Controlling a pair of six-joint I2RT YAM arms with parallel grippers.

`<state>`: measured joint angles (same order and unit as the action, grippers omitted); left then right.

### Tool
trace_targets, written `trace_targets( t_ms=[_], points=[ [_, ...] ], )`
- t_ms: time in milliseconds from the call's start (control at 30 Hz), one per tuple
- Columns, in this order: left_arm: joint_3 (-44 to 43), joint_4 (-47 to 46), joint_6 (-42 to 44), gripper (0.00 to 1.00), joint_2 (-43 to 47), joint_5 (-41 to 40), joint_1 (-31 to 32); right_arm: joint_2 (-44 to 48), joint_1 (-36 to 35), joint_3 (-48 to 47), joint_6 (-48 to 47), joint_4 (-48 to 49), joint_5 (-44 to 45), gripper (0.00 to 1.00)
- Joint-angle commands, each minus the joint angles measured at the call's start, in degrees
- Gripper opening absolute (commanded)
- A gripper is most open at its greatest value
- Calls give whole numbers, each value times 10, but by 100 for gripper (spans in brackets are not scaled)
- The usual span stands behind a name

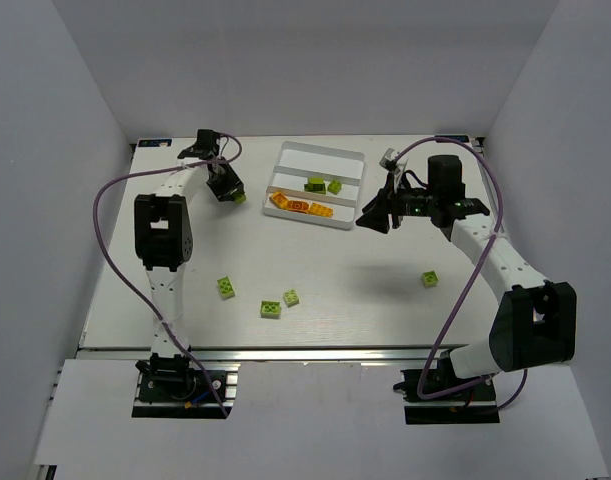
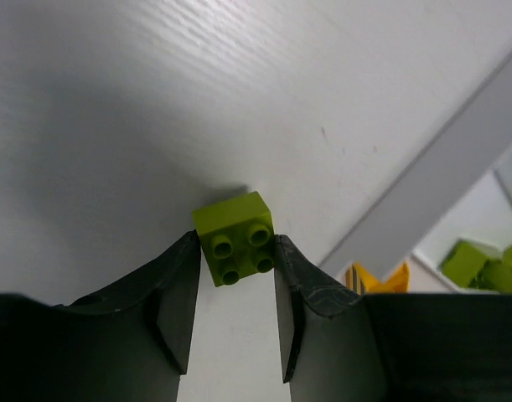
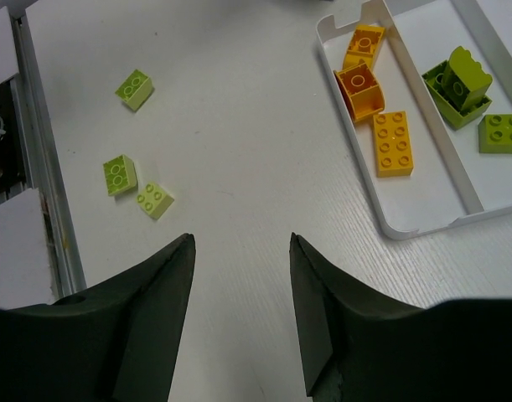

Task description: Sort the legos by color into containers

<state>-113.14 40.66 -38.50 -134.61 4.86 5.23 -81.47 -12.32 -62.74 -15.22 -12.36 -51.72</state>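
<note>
A metal rail (image 1: 315,355) carries the two arm bases along the near edge of a plain white worktop (image 1: 335,330). Pale walls (image 1: 75,150) close it in at the left, the right and the back.

Nearest the bases, three loose lime bricks (image 1: 271,309) lie studs-up in a loose cluster left of centre. A fourth lime brick (image 1: 430,278) lies alone to the right.

Further in, the right pincer (image 3: 240,240) hangs above bare worktop just right of the tray (image 1: 285,150). Its fingers are spread and nothing is between them.

The white tray sits at centre back. Its slots run left to right, with the right end slightly nearer. The nearest slot holds the orange bricks (image 1: 298,206) in a row, and the long one (image 3: 395,142) lies lengthwise along it. The middle slot holds the tray's green bricks (image 1: 315,184), two of them stacked.

Just left of the tray, the left pincer (image 2: 236,244) has its tips pressed against opposite sides of a square held lime brick (image 2: 235,234). The brick's studs face the wrist camera. I cannot tell whether it is off the surface.
</note>
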Motion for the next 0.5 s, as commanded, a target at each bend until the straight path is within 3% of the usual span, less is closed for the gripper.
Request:
trace_targets(
  t_ms=[0,133,267,467],
  points=[
    [52,-60,22,19,123,47,5,20,4,3,0,-3,-1,55],
    [142,-130,7,19,183,92,10,21,4,3,4,-4,2,54],
    [177,-174,-12,18,210,141,16,21,3,3,4,-7,3,54],
    [138,-205,-32,18,175,198,46,21,4,5,-1,-13,11,54]
  ],
)
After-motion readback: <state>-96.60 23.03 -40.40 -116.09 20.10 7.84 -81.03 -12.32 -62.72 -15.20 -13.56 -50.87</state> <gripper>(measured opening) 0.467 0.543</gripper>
